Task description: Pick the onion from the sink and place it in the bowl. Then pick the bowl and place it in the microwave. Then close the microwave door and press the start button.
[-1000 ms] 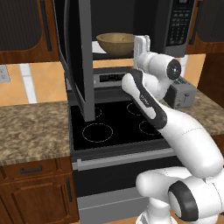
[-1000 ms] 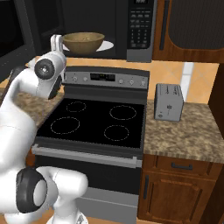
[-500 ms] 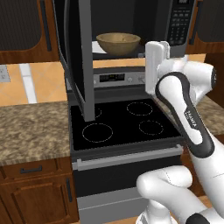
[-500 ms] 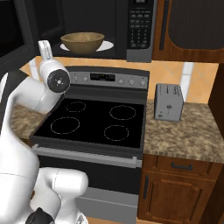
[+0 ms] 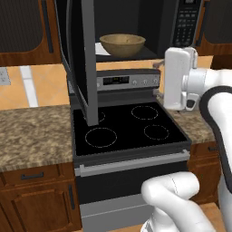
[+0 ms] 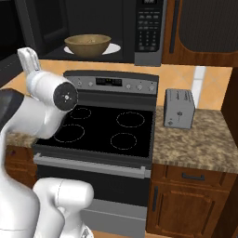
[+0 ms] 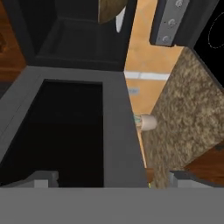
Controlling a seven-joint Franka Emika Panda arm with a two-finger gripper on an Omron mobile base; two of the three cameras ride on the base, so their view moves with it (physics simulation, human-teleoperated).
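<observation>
The tan bowl [image 5: 122,44] [image 6: 87,45] rests inside the open microwave [image 5: 186,22] [image 6: 148,28], above the stove. Whether the onion is in the bowl cannot be made out, and the sink is out of view. The microwave door [image 5: 84,59] hangs swung out to the left, edge-on over the stove's left burners. In the hand view the door's dark glass and grey frame [image 7: 70,131] lie right ahead, with a slice of the bowl [image 7: 109,8] at the top. My gripper [image 7: 111,179] is open and empty, fingertips wide apart. My white hand [image 5: 180,77] hovers right of the opening, below the bowl's level.
A black-topped stove [image 5: 129,129] [image 6: 104,128] with a grey control strip sits under the microwave. A grey toaster [image 6: 179,109] stands on the granite counter [image 6: 200,144] to the right. More counter [image 5: 31,136] runs left. A small pale cup-like object [image 7: 146,122] lies beyond the door.
The arm has drawn back from the microwave opening, and the hand has swung away from the bowl toward the door side. The bowl stays inside; the door remains open.
</observation>
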